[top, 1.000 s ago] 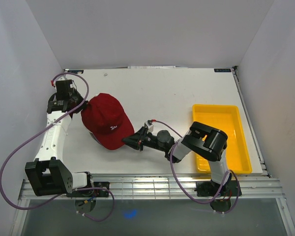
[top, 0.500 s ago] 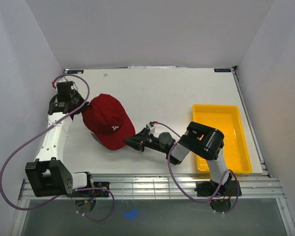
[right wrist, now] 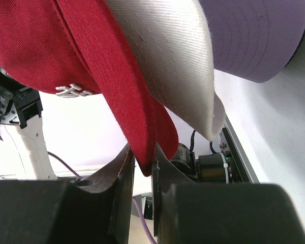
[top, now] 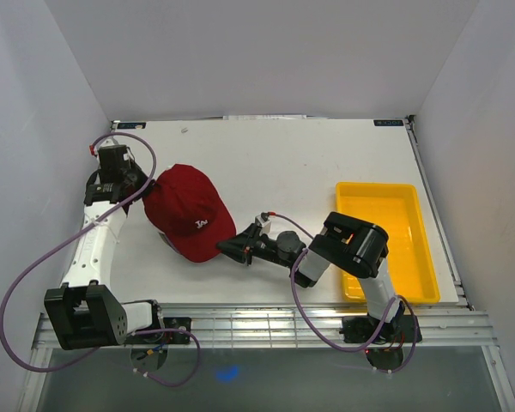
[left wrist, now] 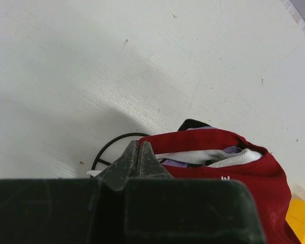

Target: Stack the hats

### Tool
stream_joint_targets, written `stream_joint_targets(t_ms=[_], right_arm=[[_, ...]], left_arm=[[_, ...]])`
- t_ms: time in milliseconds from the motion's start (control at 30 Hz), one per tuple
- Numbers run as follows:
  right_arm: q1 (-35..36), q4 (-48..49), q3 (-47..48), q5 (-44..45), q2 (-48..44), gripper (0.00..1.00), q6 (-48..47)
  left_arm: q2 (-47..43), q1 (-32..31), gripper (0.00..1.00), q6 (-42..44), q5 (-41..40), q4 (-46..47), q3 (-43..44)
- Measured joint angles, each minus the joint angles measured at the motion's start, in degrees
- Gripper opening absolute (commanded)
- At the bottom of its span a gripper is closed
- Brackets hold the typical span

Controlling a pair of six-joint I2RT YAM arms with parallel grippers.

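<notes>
Step in hand: the dark red hat already sits on top of the pile; this looks like the settling of the last hat.
Pile: in the right wrist view a white brim and a lavender brim lie right under the red one; the other hats cannot be seen.
Right gripper: pinched nearly closed on the tip of the red brim, at the pile's near right edge.
Left gripper: closed tight on the thin back edge of the red hat.
Place: left half of the counter, well apart from the yellow tray.
Next move: probably release the brim and draw clear without dragging the pile.
</notes>
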Motion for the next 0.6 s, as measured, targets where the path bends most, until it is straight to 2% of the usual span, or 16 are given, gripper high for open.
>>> stream_joint_targets(t_ms=[33, 133, 167, 267, 400, 600], right_arm=[[0.00, -0.07, 0.13, -0.09, 0.00, 0.08, -0.07], [-0.02, -0.96, 0.59, -0.35, -0.04, 0.08, -0.52], [-0.02, -1.57, 0.76, -0.44, -0.15, 0.08, -0.81], [-0.02, -3.43, 1.01, -0.76, -0.92, 0.08, -1.73], [-0.07, -4.68, 1.05, -0.94, -1.27, 0.08, -2.23], [-0.13, -5.60, 1.05, -0.94, -1.68, 0.08, -2.69]], left_arm=[[-0.04, 0.04, 0.00, 0.00, 0.00, 0.00, 0.00], [-0.09, 0.11, 0.15, 0.15, -0.02, -0.04, 0.00], [-0.15, 0.15, 0.25, 0.22, -0.02, -0.07, 0.00], [-0.39, 0.44, 0.44, 0.50, -0.79, -0.52, 0.00], [-0.44, 1.07, 0.57, 0.68, -1.77, -1.81, 0.00], [-0.87, 1.18, 0.63, 0.63, -2.23, -3.17, 0.44]])
